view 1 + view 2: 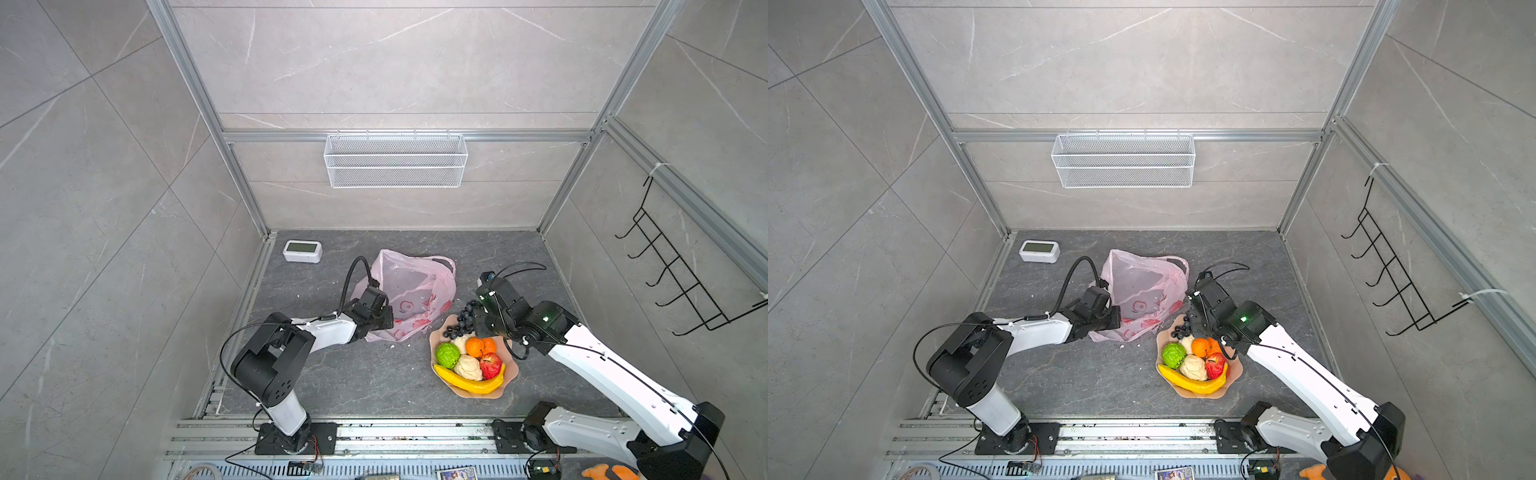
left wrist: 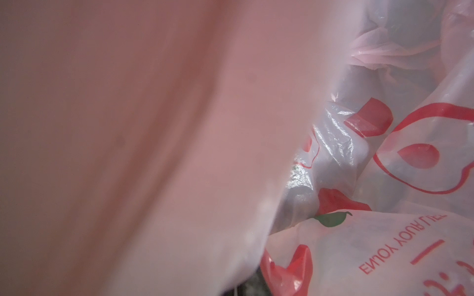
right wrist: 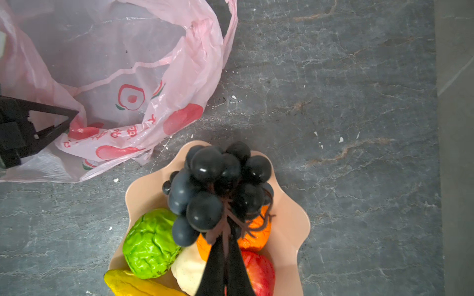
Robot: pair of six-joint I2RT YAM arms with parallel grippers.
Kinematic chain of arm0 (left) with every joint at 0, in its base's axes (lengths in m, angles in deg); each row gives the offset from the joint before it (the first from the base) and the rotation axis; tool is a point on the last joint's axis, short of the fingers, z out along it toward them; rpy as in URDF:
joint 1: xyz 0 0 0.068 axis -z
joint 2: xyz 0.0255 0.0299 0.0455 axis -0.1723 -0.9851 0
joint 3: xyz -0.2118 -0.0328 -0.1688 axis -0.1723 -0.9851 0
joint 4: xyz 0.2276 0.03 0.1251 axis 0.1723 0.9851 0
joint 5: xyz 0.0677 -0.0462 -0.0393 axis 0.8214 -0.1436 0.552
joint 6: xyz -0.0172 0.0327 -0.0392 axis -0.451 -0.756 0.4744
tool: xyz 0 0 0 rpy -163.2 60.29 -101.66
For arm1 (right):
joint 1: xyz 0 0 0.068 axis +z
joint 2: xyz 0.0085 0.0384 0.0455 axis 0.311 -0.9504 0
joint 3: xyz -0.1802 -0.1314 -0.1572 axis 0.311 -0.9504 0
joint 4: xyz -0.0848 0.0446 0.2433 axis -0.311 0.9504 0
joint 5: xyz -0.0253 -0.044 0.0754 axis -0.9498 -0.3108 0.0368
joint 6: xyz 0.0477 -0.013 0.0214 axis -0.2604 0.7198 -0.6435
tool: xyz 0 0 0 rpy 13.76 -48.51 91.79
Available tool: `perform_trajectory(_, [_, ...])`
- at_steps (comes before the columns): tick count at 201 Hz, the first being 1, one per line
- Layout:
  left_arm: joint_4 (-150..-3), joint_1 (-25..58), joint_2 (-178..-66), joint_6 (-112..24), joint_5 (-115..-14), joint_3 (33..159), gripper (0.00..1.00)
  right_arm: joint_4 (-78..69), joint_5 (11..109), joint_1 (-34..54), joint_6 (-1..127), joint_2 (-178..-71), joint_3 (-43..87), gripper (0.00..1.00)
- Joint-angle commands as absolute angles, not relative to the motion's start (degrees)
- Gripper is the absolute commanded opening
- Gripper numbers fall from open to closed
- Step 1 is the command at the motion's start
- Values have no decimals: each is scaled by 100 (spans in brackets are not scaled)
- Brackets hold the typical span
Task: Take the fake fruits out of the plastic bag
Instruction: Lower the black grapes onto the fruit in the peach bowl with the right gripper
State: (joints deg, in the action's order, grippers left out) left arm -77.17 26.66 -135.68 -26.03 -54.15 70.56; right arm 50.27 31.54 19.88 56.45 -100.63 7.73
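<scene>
Top views: the plastic bag (image 1: 415,282) slumps mid-table (image 1: 374,374), mouth gaping. Just beside it, on the right arm's side, is the scalloped dish (image 1: 513,372) with banana (image 1: 469,384), green bumpy ball (image 1: 447,355), red apple (image 1: 490,365), oranges (image 1: 475,347) and cream lumps (image 1: 468,368). The left gripper (image 1: 386,322) sits at the bag's near edge. The right gripper (image 1: 478,318) is over the dish's bag-side rim with the grape bunch (image 1: 459,322) below it. Left wrist: only pink film with red prints pressed near the lens, no fingers in view (useless for grip). Right wrist: the right fingers are pressed together on the brown stem (image 3: 225,217) and the bunch dangles over the dish rim; I can't tell whether it rests on anything. The left gripper's black finger meets the bag's rim and the film bunches there, so I judge it clamped on the rim to hold the mouth up. No fruit shows through the film. Handling: the grapes are probably light hollow plastic, glossy and slippery, and the berries wobble. The stem is the place to hold, not the berries. The bag is thin, floppy and collapses, so take it by the rim or a handle.
</scene>
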Motion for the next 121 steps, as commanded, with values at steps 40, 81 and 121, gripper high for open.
perform_trajectory(40, [-7643,2629,-13496,-2577,-5462,7122,4,5010,3047,1790,5600,-9951,491,0])
perform_trajectory(81, [-7643,2628,-13507,-2577,-5471,7130,4,5080,2948,1777,5566,-9956,314,0])
perform_trajectory(121, [-7652,2628,-13517,-2573,-5469,7130,4,5261,2849,1762,5530,-9947,189,0])
